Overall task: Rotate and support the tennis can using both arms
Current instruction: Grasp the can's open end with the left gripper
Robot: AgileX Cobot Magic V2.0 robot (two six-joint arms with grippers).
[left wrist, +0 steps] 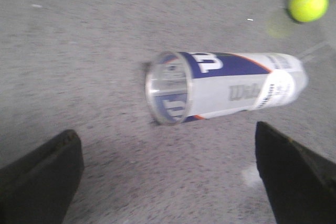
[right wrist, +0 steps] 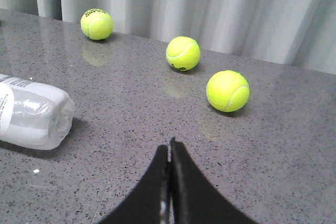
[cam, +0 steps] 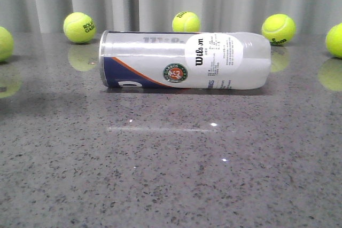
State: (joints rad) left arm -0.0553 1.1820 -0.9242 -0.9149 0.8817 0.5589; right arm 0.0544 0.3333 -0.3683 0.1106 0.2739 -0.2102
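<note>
The tennis can [cam: 184, 60] lies on its side across the grey table, silver rim to the left, clear closed end to the right, empty. In the left wrist view the can [left wrist: 226, 85] shows its open rim toward the camera. My left gripper [left wrist: 168, 145] is open wide and empty, its fingers [left wrist: 42, 177] standing short of the can's rim end, apart from it. My right gripper [right wrist: 169, 148] is shut and empty, above the table off the can's closed end [right wrist: 34, 116]. Neither arm shows in the front view.
Yellow-green tennis balls sit along the back by the grey curtain: [cam: 79, 27], [cam: 186, 22], [cam: 278, 29], with others at the edges [cam: 4, 42], [cam: 335, 40]. Three balls show beyond the right gripper [right wrist: 96, 23], [right wrist: 182, 53], [right wrist: 227, 91]. The table [cam: 171, 174] is speckled grey stone.
</note>
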